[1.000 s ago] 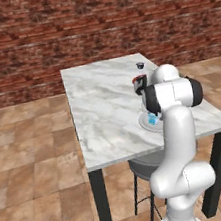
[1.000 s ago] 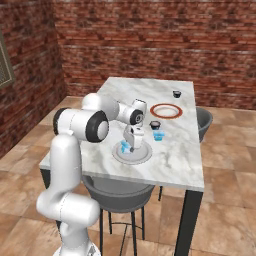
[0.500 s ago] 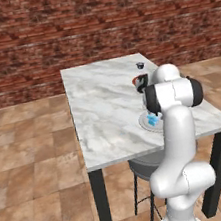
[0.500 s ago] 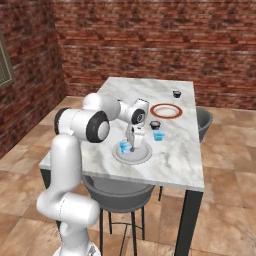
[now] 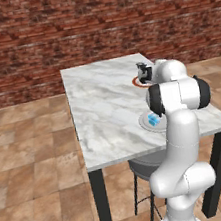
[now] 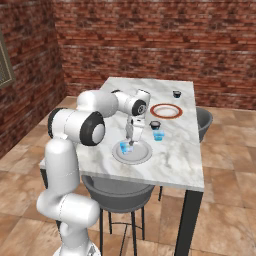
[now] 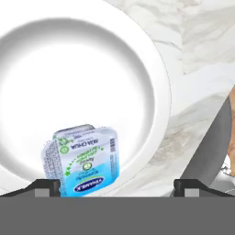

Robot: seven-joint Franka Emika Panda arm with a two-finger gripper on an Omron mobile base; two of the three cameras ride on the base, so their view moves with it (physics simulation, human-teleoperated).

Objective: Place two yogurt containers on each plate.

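Gripper [image 6: 131, 143], fingers apart, above grey plate [image 6: 141, 156] holding one blue yogurt cup [image 6: 124, 147]; three cups remain unplaced.

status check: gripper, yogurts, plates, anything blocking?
Gripper open, low over grey plate. One blue yogurt on that plate, below the fingertips. Second blue cup and dark cup on table beside it; rimmed plate bare. Nothing blocking.

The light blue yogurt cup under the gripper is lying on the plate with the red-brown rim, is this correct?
Not quite. The light blue yogurt cup under the gripper lies on the plain pale grey plate, as the right base view shows; the red-brown-rimmed plate is further back.
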